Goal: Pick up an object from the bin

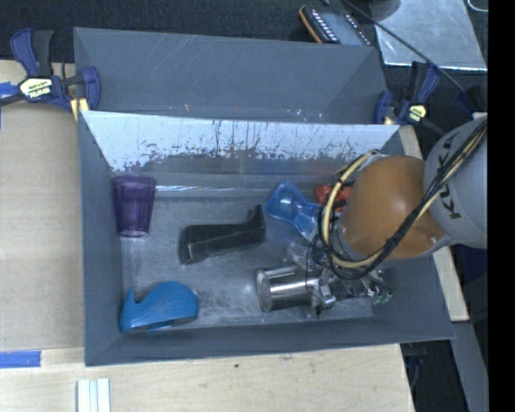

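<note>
Though I cannot tell if my claw [330, 292] is open or closed, entry: steel cylinder [281, 287], on its side, bin [240, 343] front right, just left of claw, long axis pointing at it.

A short, shiny silver metal cylinder [283, 288] lay on its side on the floor of the bin [103, 230], toward the front right, with its long axis running roughly left to right. Its left end face was dark and rounded, and its right end was hidden beneath the gripper [326, 297].
</note>
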`<act>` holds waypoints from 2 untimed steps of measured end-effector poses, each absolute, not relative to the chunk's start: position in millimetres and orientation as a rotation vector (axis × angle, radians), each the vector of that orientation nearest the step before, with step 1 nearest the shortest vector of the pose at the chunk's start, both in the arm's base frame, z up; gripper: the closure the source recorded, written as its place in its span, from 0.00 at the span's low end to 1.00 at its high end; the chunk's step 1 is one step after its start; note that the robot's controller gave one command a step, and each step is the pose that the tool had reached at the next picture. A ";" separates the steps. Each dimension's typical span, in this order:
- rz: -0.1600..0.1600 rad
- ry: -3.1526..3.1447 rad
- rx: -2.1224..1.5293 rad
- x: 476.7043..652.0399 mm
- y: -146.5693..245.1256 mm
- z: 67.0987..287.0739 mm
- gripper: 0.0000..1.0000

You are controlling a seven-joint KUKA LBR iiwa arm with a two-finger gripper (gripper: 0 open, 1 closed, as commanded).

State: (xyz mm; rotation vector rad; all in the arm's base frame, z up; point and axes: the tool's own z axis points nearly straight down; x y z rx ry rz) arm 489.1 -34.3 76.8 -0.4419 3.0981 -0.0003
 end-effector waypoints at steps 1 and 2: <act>0.000 3.098 -0.442 489.0 -34.3 76.7 1.00; 0.000 3.098 -0.442 489.0 -34.2 76.7 1.00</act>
